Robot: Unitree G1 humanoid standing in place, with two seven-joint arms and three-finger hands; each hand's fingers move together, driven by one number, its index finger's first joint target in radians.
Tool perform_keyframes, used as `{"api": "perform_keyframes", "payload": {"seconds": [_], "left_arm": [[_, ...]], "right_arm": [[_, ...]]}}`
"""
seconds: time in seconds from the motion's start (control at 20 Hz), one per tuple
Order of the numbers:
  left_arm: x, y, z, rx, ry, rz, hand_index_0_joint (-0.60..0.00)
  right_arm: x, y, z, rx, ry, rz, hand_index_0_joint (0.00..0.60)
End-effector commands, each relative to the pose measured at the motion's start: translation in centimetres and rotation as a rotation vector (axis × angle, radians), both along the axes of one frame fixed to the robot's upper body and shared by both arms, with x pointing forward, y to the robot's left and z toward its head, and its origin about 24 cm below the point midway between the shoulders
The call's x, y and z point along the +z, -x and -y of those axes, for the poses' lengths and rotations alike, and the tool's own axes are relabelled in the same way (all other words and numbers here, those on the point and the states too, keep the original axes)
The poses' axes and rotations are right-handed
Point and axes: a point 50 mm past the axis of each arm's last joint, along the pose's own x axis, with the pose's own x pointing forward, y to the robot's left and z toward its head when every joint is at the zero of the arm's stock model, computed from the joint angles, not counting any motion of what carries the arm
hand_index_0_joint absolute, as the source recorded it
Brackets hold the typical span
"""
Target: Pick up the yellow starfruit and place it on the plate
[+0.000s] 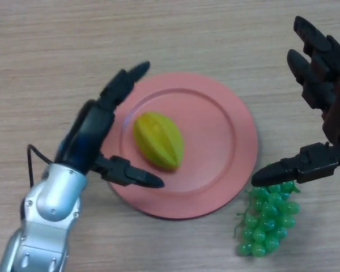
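The yellow starfruit (158, 139) lies on the pink plate (226, 141), left of the plate's middle. My left hand (96, 136) is open over the plate's left rim, its fingers reaching past the fruit's far side and its thumb (136, 174) pointing below the fruit, without touching it. My right hand (323, 102) is open at the right edge of the view, right of the plate, with its thumb (294, 167) just above the grapes.
A bunch of green grapes (266, 218) lies on the wooden table (56, 56) just off the plate's lower right rim, under my right thumb.
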Motion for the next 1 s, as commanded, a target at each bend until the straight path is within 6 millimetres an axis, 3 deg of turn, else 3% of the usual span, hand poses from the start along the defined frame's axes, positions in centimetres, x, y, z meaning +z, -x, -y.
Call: {"api": "perform_keyframes", "payload": {"seconds": [0.05, 0.2, 0.5, 0.75, 0.85, 1.0], "left_arm": [[4.7, 0.7, -1.8, 0.025, -0.008, 0.235, 0.000], [7.0, 1.8, -3.8, 0.051, 0.084, 0.357, 0.000], [8.6, 3.2, -5.9, 0.040, 0.346, 0.298, 0.000], [7.5, 4.1, -6.4, 0.096, 0.350, 0.251, 0.000], [8.0, 4.3, -6.3, 0.111, 0.322, 0.294, 0.000], [7.8, 4.2, -7.5, 0.185, 0.313, 0.304, 0.000]], "right_arm": [[3.7, 1.3, 0.2, 0.002, -0.002, 0.273, 0.000], [4.6, 1.1, 0.4, -0.016, -0.020, 0.321, 0.000], [4.8, 2.4, 0.8, 0.006, -0.037, 0.372, 0.000], [3.6, 1.7, 1.6, -0.034, -0.021, 0.363, 0.000], [3.8, 1.4, 1.7, -0.044, -0.016, 0.358, 0.000], [3.7, 1.4, 1.8, -0.031, 0.040, 0.312, 0.000]]}}
